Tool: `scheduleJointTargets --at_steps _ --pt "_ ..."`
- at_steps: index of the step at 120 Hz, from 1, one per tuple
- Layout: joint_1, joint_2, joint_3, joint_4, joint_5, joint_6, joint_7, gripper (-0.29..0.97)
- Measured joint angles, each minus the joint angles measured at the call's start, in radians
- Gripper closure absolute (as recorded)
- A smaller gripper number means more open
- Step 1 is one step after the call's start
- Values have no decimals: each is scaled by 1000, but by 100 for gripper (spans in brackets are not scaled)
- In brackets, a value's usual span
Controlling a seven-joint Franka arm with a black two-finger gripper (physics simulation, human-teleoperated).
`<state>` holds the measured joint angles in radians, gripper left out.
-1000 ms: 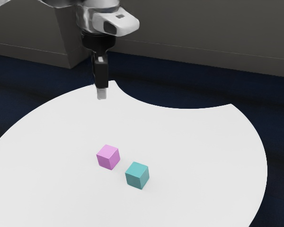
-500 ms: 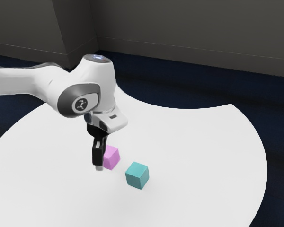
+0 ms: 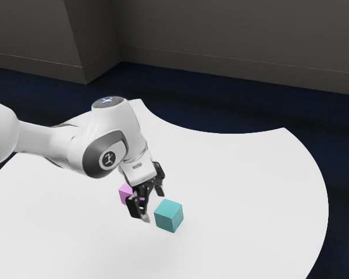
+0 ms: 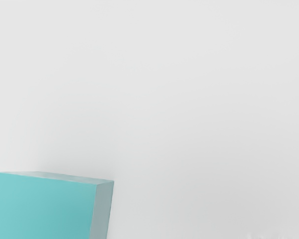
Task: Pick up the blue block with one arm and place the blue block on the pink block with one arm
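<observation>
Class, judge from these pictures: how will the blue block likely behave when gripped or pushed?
The blue block has flat faces and sharp edges, so it probably slides rather than rolls. It sits flat on the white table, squat as a cube, so tipping seems unlikely. Its crisp shape suggests stiffness.

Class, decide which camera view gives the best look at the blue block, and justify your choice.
The exterior view: the blue block sits whole on the white table, three faces showing, apart from the pink block. The wrist view catches the same block close up, but the picture's edge cuts it off.
</observation>
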<state>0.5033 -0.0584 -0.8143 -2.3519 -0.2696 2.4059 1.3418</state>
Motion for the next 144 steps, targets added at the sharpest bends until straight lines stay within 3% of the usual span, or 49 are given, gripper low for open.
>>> scheduleJointTargets --at_steps 25,39,50,57,66,74,82,93,109,144 --pt "44 93 2 19 42 75 194 0" --pt "35 122 0 96 209 22 219 0" --pt "112 50 -85 90 242 -6 233 0" --pt "284 -118 -256 57 160 -22 246 0" --pt "610 -404 -593 99 -112 -72 299 0" --pt "805 -493 -761 176 -292 -121 346 0" --pt "992 -525 -912 249 -401 -165 381 0" --pt "1101 -538 -963 309 -475 -243 415 0" --pt "1196 -582 -984 346 -523 -335 466 0" --pt "1253 -654 -1051 378 -592 -441 544 0"
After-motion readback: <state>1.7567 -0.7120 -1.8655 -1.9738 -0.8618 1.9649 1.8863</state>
